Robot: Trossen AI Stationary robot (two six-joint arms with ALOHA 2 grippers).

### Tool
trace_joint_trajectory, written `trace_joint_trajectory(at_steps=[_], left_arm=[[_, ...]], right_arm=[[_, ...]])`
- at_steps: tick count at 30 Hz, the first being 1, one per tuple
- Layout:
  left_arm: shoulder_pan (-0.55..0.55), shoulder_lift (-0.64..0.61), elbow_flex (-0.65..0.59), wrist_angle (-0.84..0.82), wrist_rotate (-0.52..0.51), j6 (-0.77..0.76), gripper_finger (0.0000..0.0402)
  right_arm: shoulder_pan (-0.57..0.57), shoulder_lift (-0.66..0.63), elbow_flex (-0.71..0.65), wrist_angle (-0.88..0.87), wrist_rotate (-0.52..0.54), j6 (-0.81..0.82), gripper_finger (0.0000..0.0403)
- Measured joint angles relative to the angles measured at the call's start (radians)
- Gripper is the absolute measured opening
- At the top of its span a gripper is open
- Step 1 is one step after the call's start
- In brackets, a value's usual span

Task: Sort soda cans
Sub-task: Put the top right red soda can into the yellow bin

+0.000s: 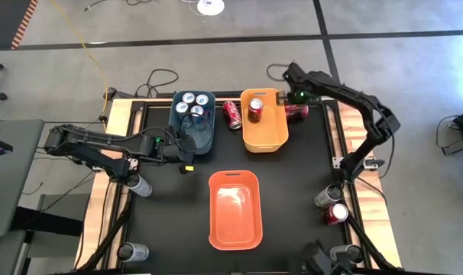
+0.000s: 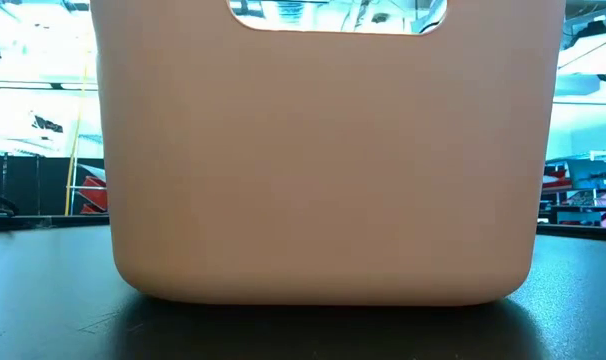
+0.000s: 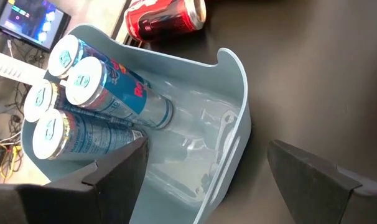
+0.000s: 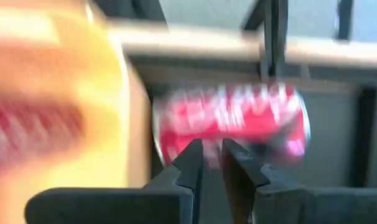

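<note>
The low view is blocked by the orange bin (image 2: 323, 150). The right gripper (image 4: 212, 163), fingers nearly together and holding nothing, points at a blurred red can (image 4: 232, 124) lying beside the yellow bin (image 1: 263, 122). The left gripper (image 3: 201, 180), fingers apart, hovers over the blue bin (image 3: 232, 124) with four blue cans (image 3: 101, 99).

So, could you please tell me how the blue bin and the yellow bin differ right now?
The blue bin holds four blue cans standing together at one end, while the yellow bin holds a single red can. The open left gripper hovers over the blue bin; the right gripper is beside the yellow bin, by a lying red can. Both bins sit side by side at the table's far edge.
</note>
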Motion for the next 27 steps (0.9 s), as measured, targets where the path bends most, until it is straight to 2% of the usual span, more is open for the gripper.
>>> trace_joint_trajectory(at_steps=[5, 11, 15, 20, 27], left_arm=[[0.000, 0.000, 0.000, -0.003, 0.000, -0.004, 0.0325], [-0.007, 0.000, 0.000, -0.046, 0.000, -0.028, 0.0325], [-0.012, 0.000, 0.000, -0.054, 0.000, -0.034, 0.0325], [-0.014, 0.000, 0.000, -0.053, 0.000, -0.029, 0.0325], [-0.014, 0.000, 0.000, -0.046, 0.000, -0.023, 0.0325]], right_arm=[[-0.027, 0.062, 0.001, 0.130, 0.003, 0.064, 0.0069], [-0.035, 0.181, 0.001, 0.108, 0.008, 0.067, 0.0058], [-0.031, 0.198, 0.003, 0.023, 0.003, 0.046, 0.0057], [0.000, 0.136, -0.002, -0.146, 0.007, 0.017, 0.0057], [0.044, -0.054, -0.001, -0.260, 0.043, 0.038, 0.0057]])
